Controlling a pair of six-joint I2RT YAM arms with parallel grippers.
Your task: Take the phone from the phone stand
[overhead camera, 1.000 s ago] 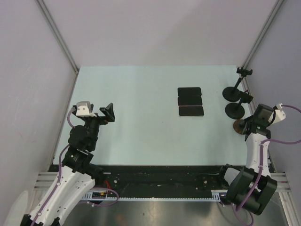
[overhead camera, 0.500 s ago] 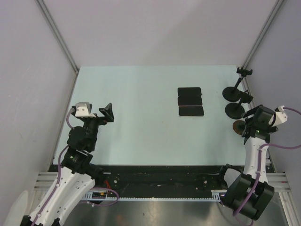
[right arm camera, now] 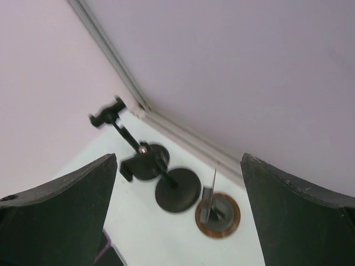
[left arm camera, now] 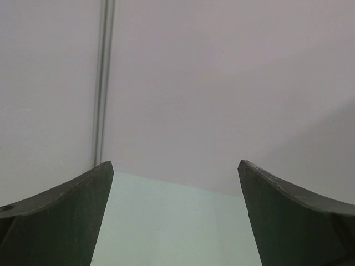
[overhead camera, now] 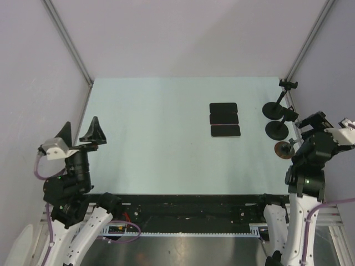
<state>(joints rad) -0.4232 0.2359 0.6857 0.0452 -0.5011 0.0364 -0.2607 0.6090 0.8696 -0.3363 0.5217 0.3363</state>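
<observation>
Three dark phones (overhead camera: 224, 119) lie flat side by side on the pale green table (overhead camera: 155, 127), none of them on a stand. At the right edge stand two black phone stands with clamp arms (overhead camera: 273, 110) (overhead camera: 276, 130) and a brown-rimmed round phone stand (overhead camera: 284, 149), all bare. In the right wrist view the brown-rimmed stand (right arm camera: 218, 214) and the black stands (right arm camera: 177, 191) lie below my open right gripper (right arm camera: 178, 159), and a phone corner (right arm camera: 108, 256) shows at the bottom. My right gripper (overhead camera: 305, 132) hovers raised beside the stands. My left gripper (overhead camera: 79, 133) is open and holds nothing.
Grey enclosure walls with metal corner posts (overhead camera: 69, 44) close in the table on three sides. The left wrist view shows only the table (left arm camera: 172, 221), the back and left walls, a metal corner post and my own fingers (left arm camera: 66, 216). The black rail (overhead camera: 188, 208) runs along the near edge.
My right gripper has opened and drawn up and back from the brown-rimmed stand. The left arm has swung back toward the near left corner. Phones and stands have not moved.
</observation>
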